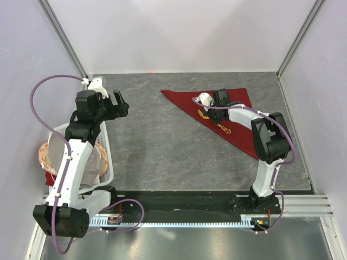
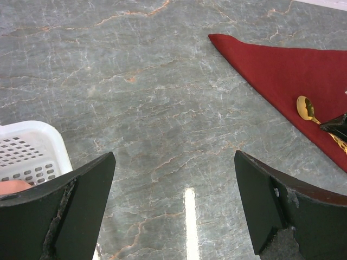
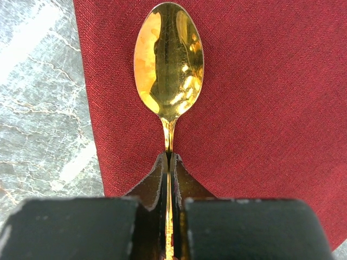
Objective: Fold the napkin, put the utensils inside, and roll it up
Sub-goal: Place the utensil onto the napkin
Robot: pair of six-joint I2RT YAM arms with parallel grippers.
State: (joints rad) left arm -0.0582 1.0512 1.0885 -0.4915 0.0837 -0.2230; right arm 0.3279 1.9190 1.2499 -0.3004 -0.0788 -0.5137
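Across the grey marble table (image 1: 162, 146), pale walls are closing off the back, left and right sides. Your two arm bases are sitting along the near edge. Between the arms, a wide bare stretch of marble is lying open for moving.

One white perforated basket (image 1: 110, 162) is standing at the left edge, just beside your left arm, with cloth bundled inside it.

One dark red napkin (image 1: 187, 102) is lying flat at the back right, folded to a triangle. Its long point is reaching left toward the middle, and its lower corner is nearing the right edge.

One gold spoon (image 3: 168, 59) is showing against the napkin, bowl up and pointing away from your right wrist, close to the napkin's long near edge. You cannot tell whether it is resting on the cloth or lifted slightly.

Your right pincer (image 3: 169, 165) is pinching the spoon's thin handle just behind the bowl, its fingers pressing on both sides.

Your left pincer (image 2: 174, 157) is hanging with its jaws spread wide and gripping nothing. It is hanging over bare marble near the basket, well apart from the napkin.
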